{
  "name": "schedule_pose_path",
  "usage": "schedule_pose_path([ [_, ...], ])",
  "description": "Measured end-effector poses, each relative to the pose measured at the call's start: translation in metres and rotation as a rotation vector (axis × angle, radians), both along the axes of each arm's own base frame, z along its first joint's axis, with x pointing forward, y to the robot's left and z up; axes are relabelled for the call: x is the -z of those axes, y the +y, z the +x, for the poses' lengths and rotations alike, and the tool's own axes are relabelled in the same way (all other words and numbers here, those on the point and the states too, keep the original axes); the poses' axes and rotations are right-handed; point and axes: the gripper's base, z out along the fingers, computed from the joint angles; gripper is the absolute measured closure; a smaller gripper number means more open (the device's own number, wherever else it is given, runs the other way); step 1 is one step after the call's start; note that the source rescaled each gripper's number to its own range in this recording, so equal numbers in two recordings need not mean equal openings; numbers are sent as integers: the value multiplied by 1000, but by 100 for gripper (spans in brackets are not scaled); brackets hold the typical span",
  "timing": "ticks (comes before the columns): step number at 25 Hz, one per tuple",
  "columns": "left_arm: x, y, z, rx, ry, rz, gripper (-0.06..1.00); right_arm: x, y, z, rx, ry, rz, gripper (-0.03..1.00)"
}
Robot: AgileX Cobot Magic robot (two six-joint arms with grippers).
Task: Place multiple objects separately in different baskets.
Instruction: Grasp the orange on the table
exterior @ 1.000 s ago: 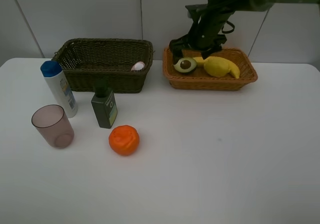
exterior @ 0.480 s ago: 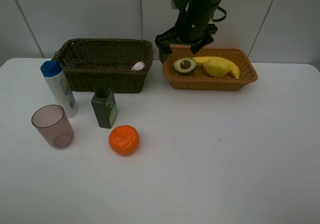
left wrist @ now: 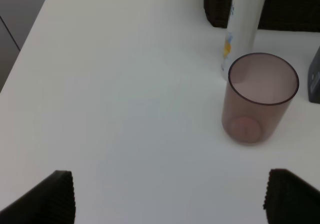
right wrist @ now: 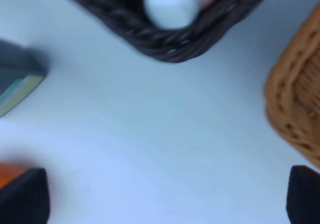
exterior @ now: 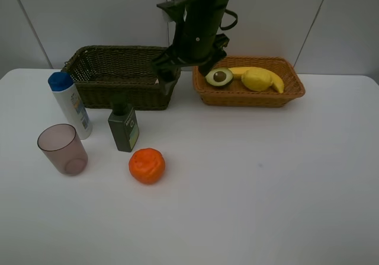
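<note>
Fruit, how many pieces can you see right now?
4: the orange on the table; the avocado half, lemon and banana in the tan basket. The dark basket is partly hidden.

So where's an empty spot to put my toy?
The table is bare right of the orange and in front of the orange-tan basket. It's crowded on the left, where the cup, white bottle and green bottle stand close together.

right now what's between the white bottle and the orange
The green bottle stands between the white bottle and the orange; the high view shows it.
</note>
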Motion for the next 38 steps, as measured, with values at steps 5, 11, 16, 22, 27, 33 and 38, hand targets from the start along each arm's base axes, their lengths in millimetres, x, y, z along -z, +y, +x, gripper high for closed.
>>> schedule_pose_path([
  [5,0,0,0,0,0,0,-6,1,19,-21,-59,32,-29,-3],
  [11,0,0,0,0,0,0,-6,2,38,-44,-121,62,-54,-3],
  [16,0,0,0,0,0,0,-6,2,53,-60,-165,72,-52,-3],
  [22,0,0,0,0,0,0,-6,3,61,-74,-202,95,-66,-3],
  [27,0,0,0,0,0,0,-6,13,65,-79,-229,152,-78,-3],
  [33,0,0,0,0,0,0,-6,22,69,-81,-265,189,-70,-3],
  [38,0,0,0,0,0,0,-6,37,72,-79,-272,214,-85,-3],
])
